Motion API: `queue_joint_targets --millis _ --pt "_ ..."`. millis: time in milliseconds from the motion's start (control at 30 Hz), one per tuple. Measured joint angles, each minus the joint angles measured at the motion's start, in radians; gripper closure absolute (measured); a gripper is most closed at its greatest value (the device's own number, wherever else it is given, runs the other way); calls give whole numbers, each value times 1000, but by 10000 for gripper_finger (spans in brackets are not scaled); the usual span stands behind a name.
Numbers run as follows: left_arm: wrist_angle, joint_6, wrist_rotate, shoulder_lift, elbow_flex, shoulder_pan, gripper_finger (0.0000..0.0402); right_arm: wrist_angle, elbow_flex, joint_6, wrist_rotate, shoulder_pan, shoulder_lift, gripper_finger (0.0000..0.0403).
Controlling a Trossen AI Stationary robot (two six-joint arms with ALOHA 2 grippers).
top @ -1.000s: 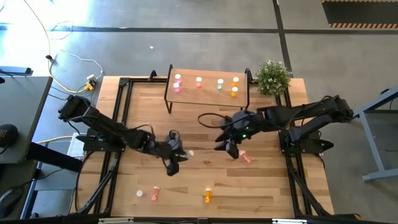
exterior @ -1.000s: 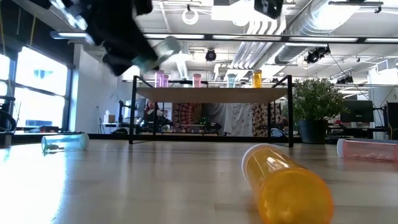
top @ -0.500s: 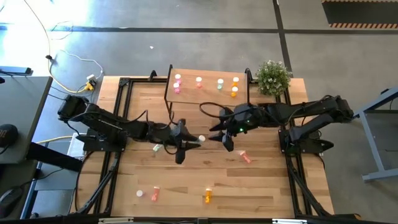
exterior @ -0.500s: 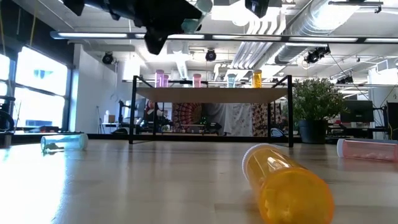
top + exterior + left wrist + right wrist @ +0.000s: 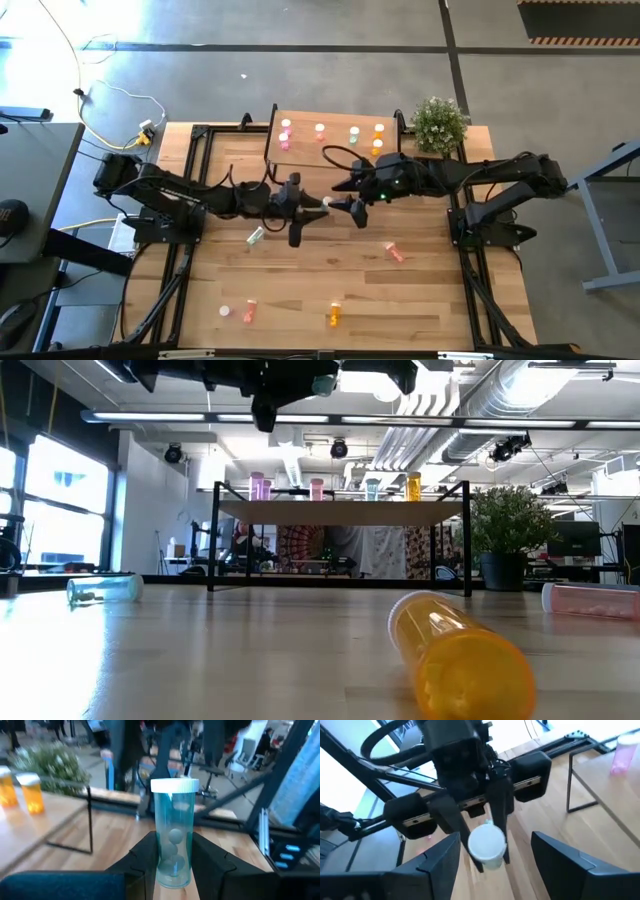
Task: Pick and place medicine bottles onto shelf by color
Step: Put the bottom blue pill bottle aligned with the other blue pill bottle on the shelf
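Note:
Above the table's middle, my left gripper (image 5: 308,207) is shut on a pale blue-green medicine bottle (image 5: 172,845) with a white cap (image 5: 487,842). My right gripper (image 5: 347,206) faces it from the right, open. Its fingers (image 5: 440,865) stand on either side of the cap without touching it. The shelf (image 5: 335,150) stands at the far edge with pink (image 5: 285,136), green (image 5: 354,133) and orange (image 5: 378,140) bottles upright on it. Other bottles lie on their sides on the table: green (image 5: 255,236), salmon (image 5: 395,252), pink (image 5: 247,312) and orange (image 5: 334,316). My left gripper pinches the bottle's lower body (image 5: 172,870) between its two fingers (image 5: 145,865). The fingers come level from the table's left and lie along the bottle. The capped end sticks out past the fingertips toward my right gripper. The bottle is lifted clear of the table.
A potted plant (image 5: 438,122) stands at the shelf's right end. Black frame rails (image 5: 190,180) run along both sides of the table. In the low view the orange bottle (image 5: 460,660) lies close in front, a blue-green one (image 5: 100,588) at the left, a pink one (image 5: 590,600) at the right.
My left gripper has risen with the bottle and swung toward the table's right and far side, tipping from pointing down to about level. My right gripper has gone toward the far edge and toward the left gripper, tipping up until its fingers flank the bottle's cap.

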Motion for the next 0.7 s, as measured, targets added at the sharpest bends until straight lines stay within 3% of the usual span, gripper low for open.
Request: queue_joint_targets --millis 467,700 --pt "122 28 1 0 0 19 312 59 0 -45 -1 -5 6 172" --pt "117 28 0 0 25 19 311 84 0 -26 2 -5 6 206"
